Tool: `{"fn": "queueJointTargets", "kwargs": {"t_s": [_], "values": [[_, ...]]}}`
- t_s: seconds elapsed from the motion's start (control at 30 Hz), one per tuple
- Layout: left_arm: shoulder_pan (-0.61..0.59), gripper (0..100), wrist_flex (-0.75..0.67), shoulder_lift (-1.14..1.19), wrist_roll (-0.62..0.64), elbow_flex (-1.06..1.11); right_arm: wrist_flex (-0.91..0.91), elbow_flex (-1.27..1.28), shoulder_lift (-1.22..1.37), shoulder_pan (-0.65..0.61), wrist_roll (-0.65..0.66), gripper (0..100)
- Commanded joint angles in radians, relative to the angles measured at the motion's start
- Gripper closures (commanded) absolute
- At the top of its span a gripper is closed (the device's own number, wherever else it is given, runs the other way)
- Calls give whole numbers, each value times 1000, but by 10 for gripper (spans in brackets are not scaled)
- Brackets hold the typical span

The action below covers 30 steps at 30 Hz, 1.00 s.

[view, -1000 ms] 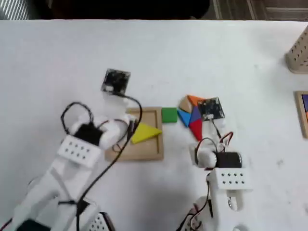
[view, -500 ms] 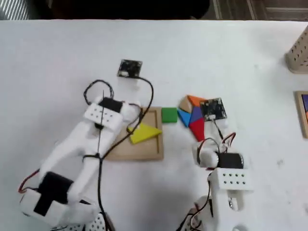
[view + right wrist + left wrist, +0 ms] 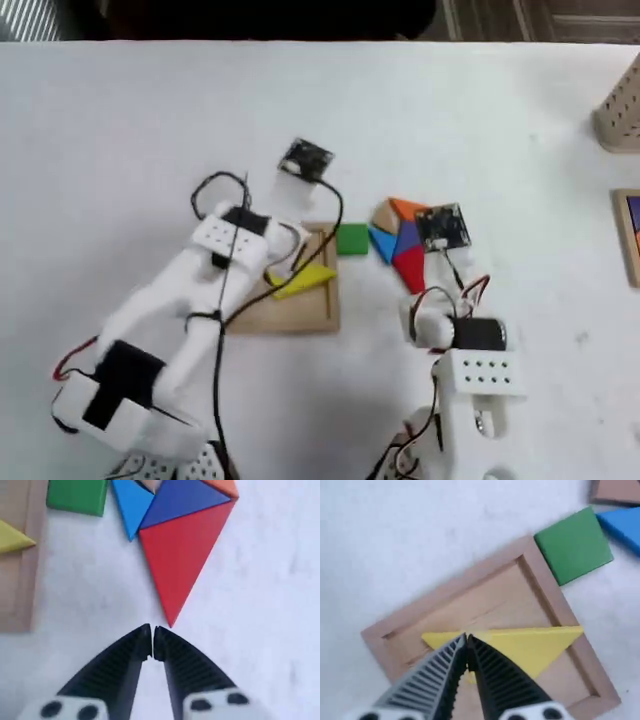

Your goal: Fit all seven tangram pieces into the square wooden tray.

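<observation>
The square wooden tray [image 3: 300, 312] [image 3: 470, 575] lies mid-table with a yellow triangle [image 3: 308, 280] [image 3: 535, 642] in it; one yellow corner reaches over the rim. My left gripper [image 3: 466, 641] is shut and empty, its tips over the yellow triangle's long edge. A green square [image 3: 351, 239] [image 3: 574, 545] lies just outside the tray. To its right lie clustered tan [image 3: 383, 215], orange [image 3: 405, 207], blue [image 3: 381, 243], purple [image 3: 406, 237] and red [image 3: 408, 266] pieces. My right gripper [image 3: 151, 630] is shut and empty, just short of the red triangle's [image 3: 182, 555] point.
A perforated beige holder [image 3: 620, 112] stands at the table's right edge, and part of another wooden tray [image 3: 629, 235] lies below it. The left arm's body and cable [image 3: 215, 300] cover the tray's left side. White tabletop stretches behind the pieces.
The left arm has swung forward and to the right, from the tray's left side to over the tray. The right arm has stayed still.
</observation>
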Motion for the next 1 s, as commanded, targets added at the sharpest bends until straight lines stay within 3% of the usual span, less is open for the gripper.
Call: {"fn": "queueJointTargets", "kwargs": {"t_s": [0.0,0.33,0.53,0.83,0.97], "values": [[38,977,-28,-13,63,-61,-19,-3,-8,7,12,981],[54,977,-158,90,460,-92,-19,-3,-12,10,18,981],[77,977,-75,200,466,-117,-19,-3,-15,12,20,981],[2,977,-9,64,462,-118,-19,-3,-15,12,20,981],[-19,978,135,-24,253,-118,-19,-3,-15,12,20,981]]}}
